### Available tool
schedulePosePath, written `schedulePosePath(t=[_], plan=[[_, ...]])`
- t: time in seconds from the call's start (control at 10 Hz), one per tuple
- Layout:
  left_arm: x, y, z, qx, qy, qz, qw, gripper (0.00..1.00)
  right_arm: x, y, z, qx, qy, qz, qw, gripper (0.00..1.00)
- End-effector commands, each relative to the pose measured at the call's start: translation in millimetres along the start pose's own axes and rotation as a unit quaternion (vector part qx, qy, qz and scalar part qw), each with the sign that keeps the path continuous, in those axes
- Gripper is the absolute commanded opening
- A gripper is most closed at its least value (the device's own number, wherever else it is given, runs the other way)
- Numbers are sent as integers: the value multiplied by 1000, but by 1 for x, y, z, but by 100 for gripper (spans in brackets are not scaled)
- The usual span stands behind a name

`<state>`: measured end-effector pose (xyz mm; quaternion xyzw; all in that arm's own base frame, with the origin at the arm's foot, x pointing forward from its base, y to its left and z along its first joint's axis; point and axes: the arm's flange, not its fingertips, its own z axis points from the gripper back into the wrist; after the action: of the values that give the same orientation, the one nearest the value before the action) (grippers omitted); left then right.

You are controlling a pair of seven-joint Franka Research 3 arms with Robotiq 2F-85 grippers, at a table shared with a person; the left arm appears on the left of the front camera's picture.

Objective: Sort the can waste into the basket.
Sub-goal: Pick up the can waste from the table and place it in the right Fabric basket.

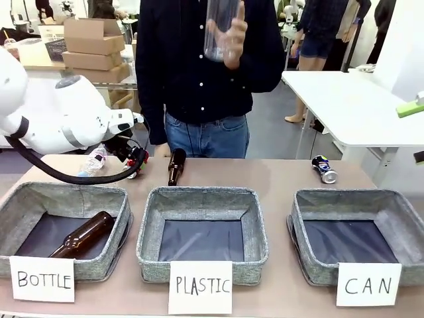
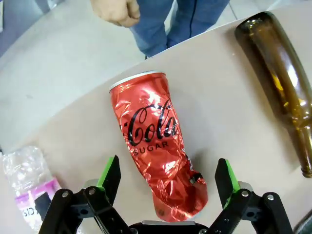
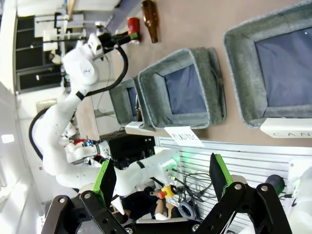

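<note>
Hanging low near the far edge of the worktop (image 1: 265,173), toward its left corner, the left tool (image 2: 168,165) has its jaws spread wide. One green-padded finger stands on each side of the red can (image 2: 158,151), with a gap between pad and metal on both sides, so it has hold of nothing. The red can is crushed and lies on its side on the worktop, its silver end toward the far edge. Just beside it, toward the left edge, lies a crumpled clear bottle (image 1: 93,161). Three grey bins sit in a row along the near edge. The leftmost, the BOTTLE bin (image 1: 66,192), holds a brown bottle (image 1: 83,235) lying slantwise on its dark floor. Behind the middle one, the PLASTIC bin (image 1: 202,195), a second brown bottle (image 1: 176,165) lies near the far edge, neck toward the bins. A person stands at the middle of the far side, one hand (image 1: 233,36) raised around a clear plastic container (image 1: 217,26). Further right, the dark can (image 1: 324,169) lies on its side near the far edge, behind the basket (image 1: 351,197). The basket sits at the near right corner with a white card (image 1: 368,285) reading CAN on its front wall, and neither can is inside it. The right tool (image 3: 163,168) is raised well above the worktop, jaws wide apart with nothing between them
</note>
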<state>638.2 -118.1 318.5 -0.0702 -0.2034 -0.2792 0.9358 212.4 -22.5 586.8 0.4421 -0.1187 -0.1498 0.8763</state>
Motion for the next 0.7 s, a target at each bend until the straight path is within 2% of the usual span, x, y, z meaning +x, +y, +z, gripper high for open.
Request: schedulePosePath(t=[0.0,0.4,0.5,0.6], plan=[[3,-1,-9,7,5,4,1000,100,0,1,1,12,2,7,1000,100],[-1,-4,-15,3,19,3,1000,100,0,1,1,12,2,7,1000,100],[-1,-5,-17,5,34,-4,999,41,0,1,1,12,2,7,1000,100],[-1,-6,-17,6,35,-8,999,42,0,1,1,12,2,7,1000,100]])
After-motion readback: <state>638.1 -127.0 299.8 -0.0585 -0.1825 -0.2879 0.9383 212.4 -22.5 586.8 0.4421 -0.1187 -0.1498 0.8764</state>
